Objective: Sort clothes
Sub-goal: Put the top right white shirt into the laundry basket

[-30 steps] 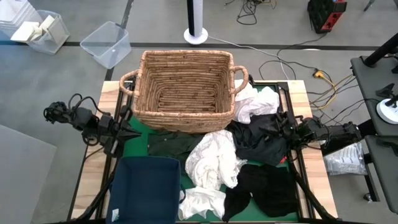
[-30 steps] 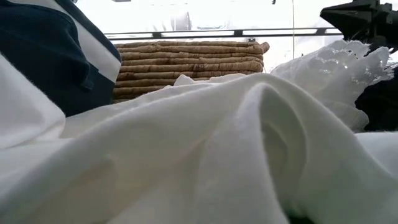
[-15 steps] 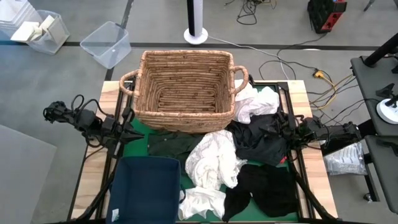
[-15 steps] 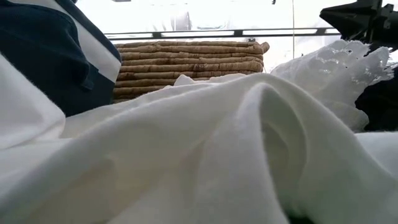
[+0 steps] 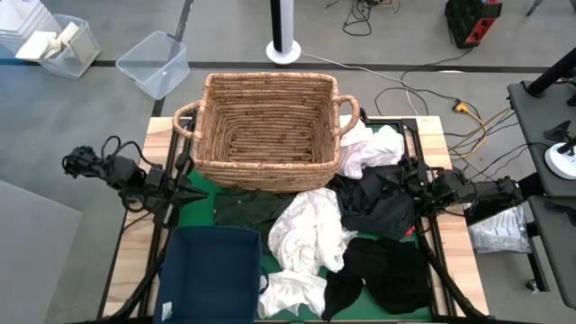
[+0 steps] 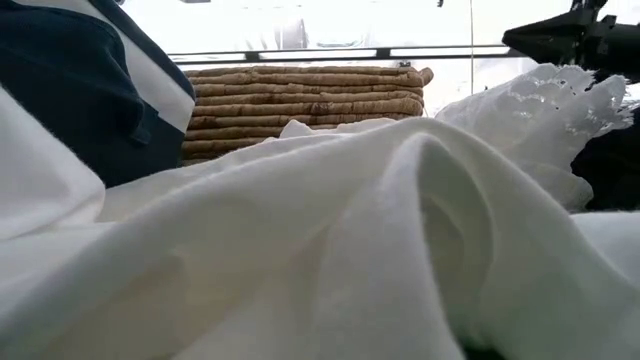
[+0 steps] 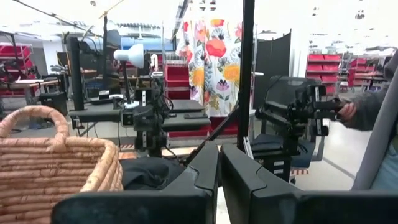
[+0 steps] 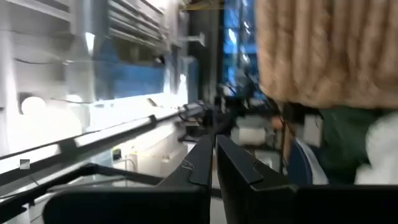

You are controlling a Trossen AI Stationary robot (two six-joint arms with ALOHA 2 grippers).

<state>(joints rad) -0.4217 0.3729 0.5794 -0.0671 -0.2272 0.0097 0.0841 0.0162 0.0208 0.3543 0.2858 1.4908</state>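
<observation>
I have the left gripper (image 5: 193, 193) at the left-centre of the overhead frame, just off the lower left corner of the wicker basket (image 5: 267, 130), its jaws pressed together on nothing; the left wrist view shows the two fingers (image 7: 208, 174) meeting edge to edge. The right gripper (image 5: 407, 189) sits right of centre, over the dark grey garment (image 5: 373, 205), jaws closed as well, and I can't see any fabric pinched between them.

The clothes lie heaped on the right and lower-middle of the surface (image 5: 162, 135): a white piece (image 5: 371, 148) by the basket's right handle, the dark grey one below it, a crumpled white garment (image 5: 310, 232) in the centre, a black one (image 5: 382, 270) at lower right, another white piece (image 5: 292, 295) at the bottom edge, and a dark green item (image 5: 245, 207) tucked against the basket's front wall. The basket holds nothing I can see. The navy bin (image 5: 211, 274) stands at lower left.

From the low view, white cloth (image 6: 300, 250) fills most of the frame.
</observation>
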